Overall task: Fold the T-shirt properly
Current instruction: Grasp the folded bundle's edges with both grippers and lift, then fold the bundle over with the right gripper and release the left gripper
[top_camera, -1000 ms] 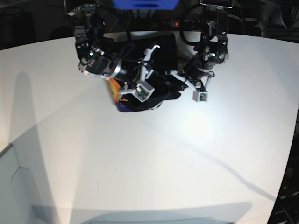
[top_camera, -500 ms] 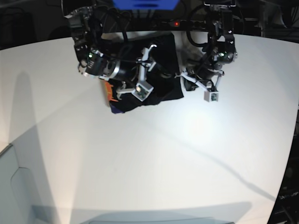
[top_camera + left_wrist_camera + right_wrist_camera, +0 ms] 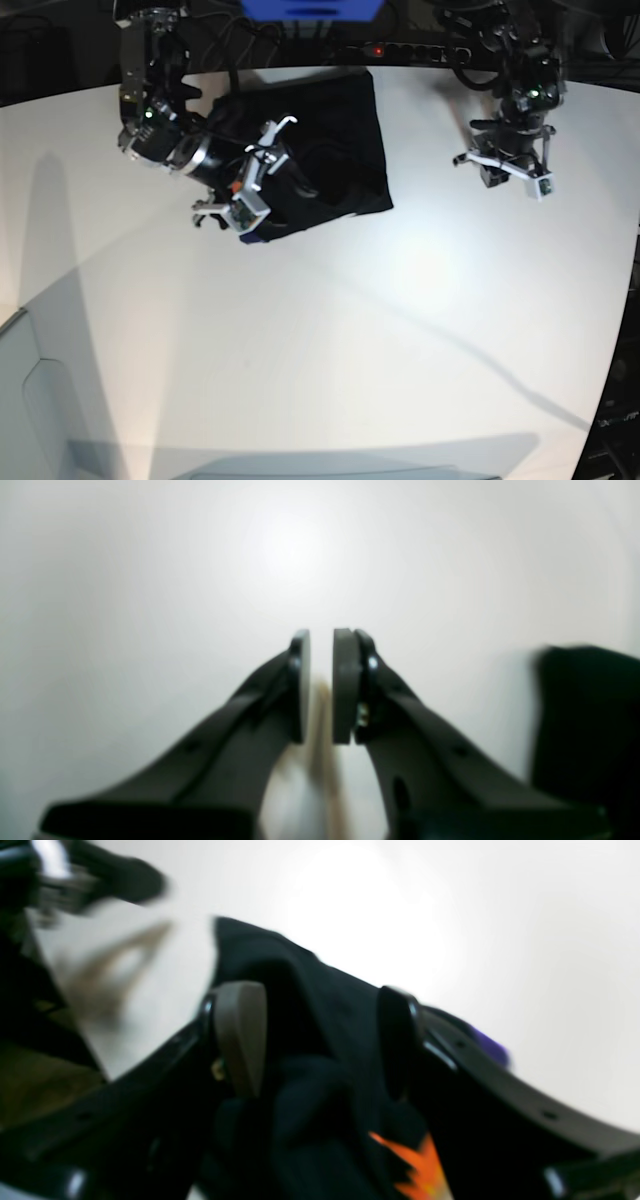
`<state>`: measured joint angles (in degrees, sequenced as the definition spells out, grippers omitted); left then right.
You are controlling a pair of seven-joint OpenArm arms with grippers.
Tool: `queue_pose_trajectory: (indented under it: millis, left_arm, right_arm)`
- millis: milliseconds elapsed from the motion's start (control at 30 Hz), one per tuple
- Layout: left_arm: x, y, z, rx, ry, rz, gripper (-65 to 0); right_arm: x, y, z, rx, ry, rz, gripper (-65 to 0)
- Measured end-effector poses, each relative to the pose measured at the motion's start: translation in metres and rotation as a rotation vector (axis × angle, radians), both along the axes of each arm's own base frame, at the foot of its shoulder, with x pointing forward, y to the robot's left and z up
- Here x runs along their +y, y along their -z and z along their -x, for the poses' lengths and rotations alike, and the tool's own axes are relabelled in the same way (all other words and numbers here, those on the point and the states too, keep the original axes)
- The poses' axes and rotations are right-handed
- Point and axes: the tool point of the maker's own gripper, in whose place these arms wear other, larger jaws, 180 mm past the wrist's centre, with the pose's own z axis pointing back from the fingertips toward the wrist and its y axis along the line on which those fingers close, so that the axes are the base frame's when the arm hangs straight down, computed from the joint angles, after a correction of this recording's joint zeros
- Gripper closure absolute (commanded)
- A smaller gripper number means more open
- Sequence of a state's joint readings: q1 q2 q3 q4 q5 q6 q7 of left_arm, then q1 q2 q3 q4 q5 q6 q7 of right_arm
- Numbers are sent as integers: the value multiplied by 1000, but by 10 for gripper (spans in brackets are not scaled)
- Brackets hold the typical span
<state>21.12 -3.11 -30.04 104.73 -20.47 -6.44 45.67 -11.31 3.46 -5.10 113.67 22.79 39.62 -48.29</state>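
the white table (image 3: 330, 340) fills most of the base view, bright under a glare near its middle. toward its far edge lies the t-shirt (image 3: 325, 150), a black cloth folded into a rough rectangle, flat on the tabletop, with a purple bit of print showing at its near left corner. the right arm (image 3: 160, 120), on the left side of the base view, reaches down over the left part of the shirt. the left arm (image 3: 520, 80), on the right side of that view, hangs over bare table well apart from the shirt. in the right wrist view the right gripper (image 3: 320, 1040) has its jaws spread wide, both fingers well above the black cloth with nothing between them; an orange patch of print (image 3: 417, 1165) shows low in that view, and a purple edge lies past the far finger. in the left wrist view the left gripper (image 3: 321, 685) stands with its jaws narrow, only a thin slit of white table between the pads and nothing in it; the edge of the shirt (image 3: 585, 715) sits off to one side, blurred.
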Motion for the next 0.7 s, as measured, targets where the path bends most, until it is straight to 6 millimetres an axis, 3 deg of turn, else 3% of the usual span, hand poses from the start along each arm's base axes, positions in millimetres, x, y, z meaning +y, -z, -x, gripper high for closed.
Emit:
queue_pose_trajectory:
  millis: [133, 233, 467, 600, 700]
  left_arm:
    - [20, -16, 2, -35, -52, -35, -85]
    - [28, -24, 1, -58, -71, -51, -85]
    - [27, -27, -6, -72, -70, -49, -85]
    - [26, -29, -9, -82, -69, -42, -85]
    - [26, -30, -10, -85, -70, -44, -85]
  right_arm:
    - [-24, -7, -8, -31, 70, 10, -363]
    - [-40, 8, 1, 18, 99, 55, -362]
    - [-32, 24, 28, 95, 89, 33, -361]
    - [-4, 29, 51, 139, 12, 0, -361]
    - [32, 30, 74, 168, -104, -35, -361]
